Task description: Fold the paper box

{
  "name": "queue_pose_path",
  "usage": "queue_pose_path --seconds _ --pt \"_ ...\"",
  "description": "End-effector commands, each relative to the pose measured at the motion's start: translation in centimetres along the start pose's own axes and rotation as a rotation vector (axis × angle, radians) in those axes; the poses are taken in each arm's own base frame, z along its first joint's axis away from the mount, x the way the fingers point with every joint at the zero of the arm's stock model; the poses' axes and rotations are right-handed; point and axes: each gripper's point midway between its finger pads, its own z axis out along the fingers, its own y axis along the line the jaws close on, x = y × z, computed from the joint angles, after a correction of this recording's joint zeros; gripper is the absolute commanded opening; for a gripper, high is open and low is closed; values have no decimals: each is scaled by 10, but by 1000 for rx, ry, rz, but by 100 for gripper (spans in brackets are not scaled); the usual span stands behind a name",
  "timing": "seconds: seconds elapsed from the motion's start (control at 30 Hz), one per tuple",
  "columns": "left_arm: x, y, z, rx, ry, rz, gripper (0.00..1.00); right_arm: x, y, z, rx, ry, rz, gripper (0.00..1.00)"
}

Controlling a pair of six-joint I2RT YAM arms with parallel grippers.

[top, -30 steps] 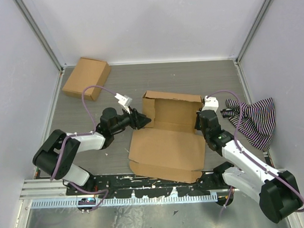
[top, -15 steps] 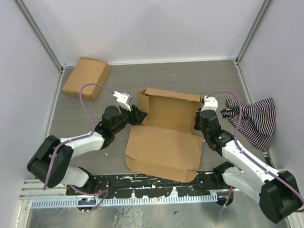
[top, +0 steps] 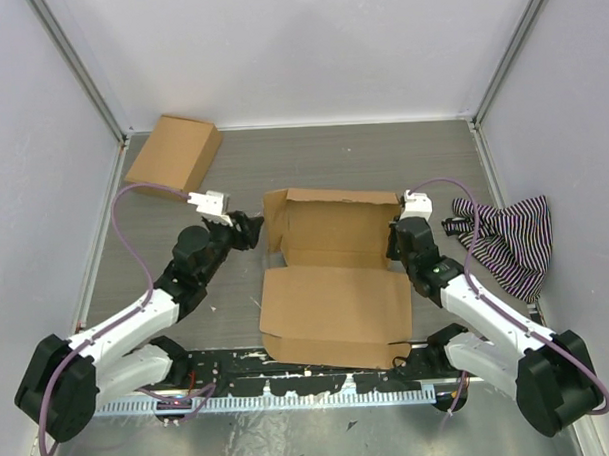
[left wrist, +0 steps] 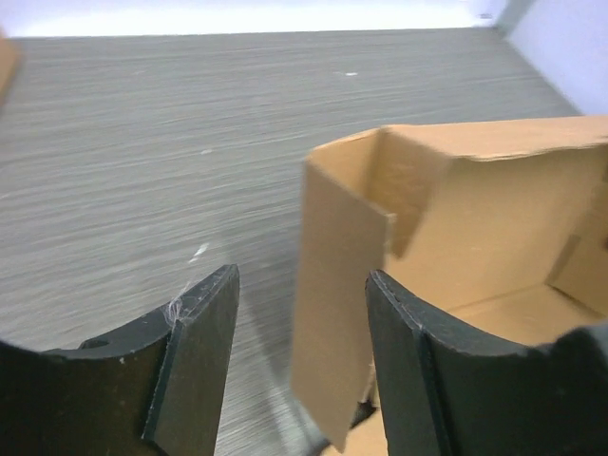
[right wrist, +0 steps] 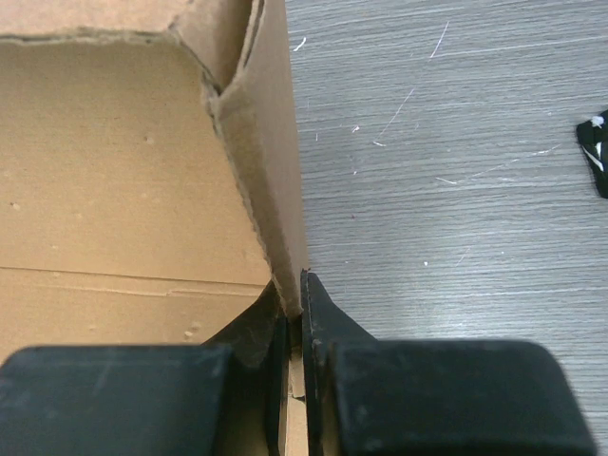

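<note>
Right gripper (right wrist: 296,290): fingers pinched on the right wall of the paper box (top: 337,287). Left gripper (top: 253,231): fingers spread, holding nothing, just beside the box's left wall at 9 o'clock. The box sits mid-table (top: 382,155), its lid panel flat toward 6 o'clock. Striped cloth (top: 507,239): 3 o'clock. Smaller box (top: 172,155): 10 o'clock.

Legible markings: none.
No text, label, brand, number or sign can be read in any view; the paper box (top: 337,302), the smaller cardboard box (top: 172,153) and the striped cloth (top: 505,243) present unprinted surfaces.
</note>
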Motion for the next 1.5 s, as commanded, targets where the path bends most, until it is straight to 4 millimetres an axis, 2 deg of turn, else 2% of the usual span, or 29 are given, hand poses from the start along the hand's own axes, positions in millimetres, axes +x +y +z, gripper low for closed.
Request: queue_pose_path --seconds 0.0,0.17,0.27,0.33,0.43,0.57,0.67,0.83,1.17,1.33,1.47 --pt "-1 64 -15 -294 -28 44 66 -45 14 -3 -36 -114 45 1" --pt "-43 107 -30 -463 -198 -66 68 -44 13 -3 -37 -109 41 1" --pt "-60 122 -24 -491 -240 -119 69 -43 15 -2 -46 -104 42 1" --pt "-54 128 -3 -478 -175 -127 69 -42 16 -2 -50 -102 43 1" --pt "-17 132 43 -411 -13 -155 67 -44 17 -2 -57 -103 43 1" --pt "6 107 85 -213 38 -224 63 -44 22 -1 -79 -95 39 1" --pt "24 87 98 -86 77 -283 60 -46 24 0 -84 -92 36 1" --pt "38 43 82 154 113 -385 58 -47 22 1 -78 -89 27 1" --pt "47 -18 42 437 145 -589 57 -49 20 2 -74 -93 22 1" --pt "54 -28 39 446 160 -589 58 -49 19 2 -71 -94 23 1" --pt "58 -27 40 426 163 -580 57 -50 19 2 -70 -94 24 1"
